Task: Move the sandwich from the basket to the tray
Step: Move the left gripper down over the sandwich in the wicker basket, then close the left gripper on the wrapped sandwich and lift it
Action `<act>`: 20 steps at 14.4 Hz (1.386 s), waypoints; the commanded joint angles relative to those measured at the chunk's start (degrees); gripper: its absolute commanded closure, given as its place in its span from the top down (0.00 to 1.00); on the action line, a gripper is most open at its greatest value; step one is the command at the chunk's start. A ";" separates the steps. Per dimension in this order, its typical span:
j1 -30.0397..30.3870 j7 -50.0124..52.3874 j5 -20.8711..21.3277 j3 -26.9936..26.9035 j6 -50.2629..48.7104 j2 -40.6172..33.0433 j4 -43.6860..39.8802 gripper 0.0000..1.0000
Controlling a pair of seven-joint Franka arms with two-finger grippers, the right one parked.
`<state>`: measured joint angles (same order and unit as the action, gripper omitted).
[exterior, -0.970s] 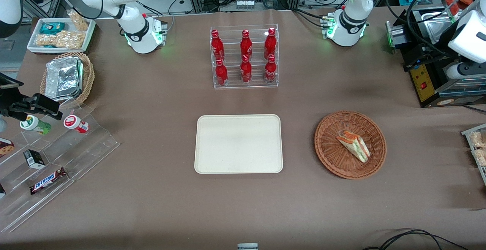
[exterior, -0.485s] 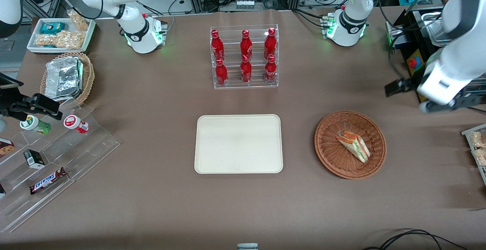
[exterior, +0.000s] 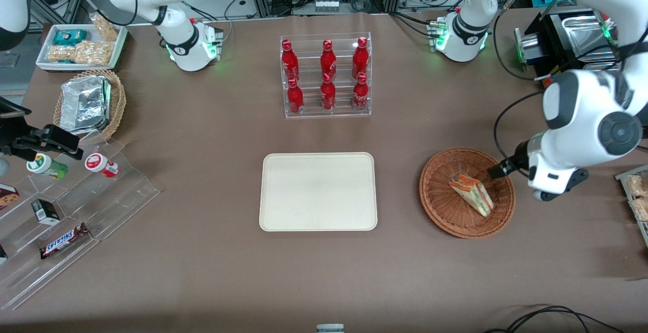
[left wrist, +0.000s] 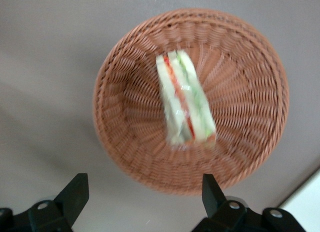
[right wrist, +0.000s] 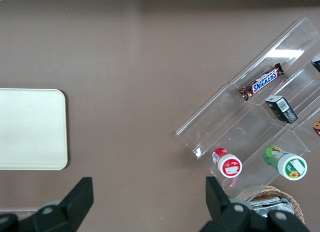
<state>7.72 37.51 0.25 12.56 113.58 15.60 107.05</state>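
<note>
The sandwich is a wrapped wedge with red and green filling. It lies in the round reddish-brown wicker basket toward the working arm's end of the table. The cream tray sits bare beside the basket at mid-table. The left arm's wrist hangs over the basket's outer edge. In the left wrist view my gripper is open and empty, held high above the table just off the basket's rim, with the sandwich in the basket's middle. The tray also shows in the right wrist view.
A clear rack of red bottles stands farther from the camera than the tray. A black machine and a snack rack sit near the working arm. A stepped acrylic display and a tan basket of foil packages lie toward the parked arm's end.
The left arm has swung in from the working arm's end of the table toward the basket and come nearer the front camera. The sandwich, basket and tray have not moved.
</note>
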 commanded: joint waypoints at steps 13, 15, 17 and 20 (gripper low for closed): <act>0.80 10.04 -0.16 3.00 22.04 9.36 7.90 1.00; 0.80 10.21 -0.34 3.00 21.42 9.01 7.83 0.53; 0.36 12.31 -0.34 2.91 20.99 8.57 7.48 0.12; 0.45 11.72 0.45 2.82 13.38 6.12 3.45 0.08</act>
<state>7.74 48.74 0.12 14.94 132.74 24.56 112.75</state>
